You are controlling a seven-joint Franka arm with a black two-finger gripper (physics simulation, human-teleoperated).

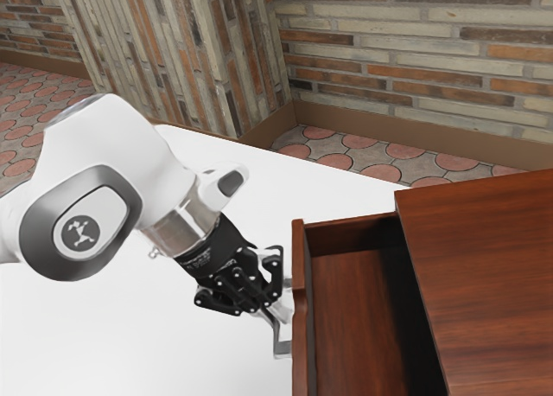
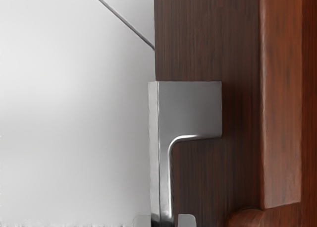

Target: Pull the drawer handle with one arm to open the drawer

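The dark wooden drawer (image 1: 346, 314) stands pulled out from the cabinet (image 1: 484, 266), its inside bare. On the drawer front (image 1: 300, 318) sits a silver bar handle (image 1: 282, 334). My black gripper (image 1: 275, 297) is at that handle, coming in from the exterior view's left, shut on the bar. In the wrist view the handle (image 2: 166, 177) and its mounting plate lie against the drawer front (image 2: 208, 48), and the fingertips (image 2: 141, 220) flank the bar from both sides.
The cabinet rests on a white table (image 1: 173, 353) that stretches toward the exterior view's left. Brick walls (image 1: 415, 50) and a tiled floor (image 1: 380, 154) lie behind. My white arm (image 1: 104, 197) hangs over the table's near part.
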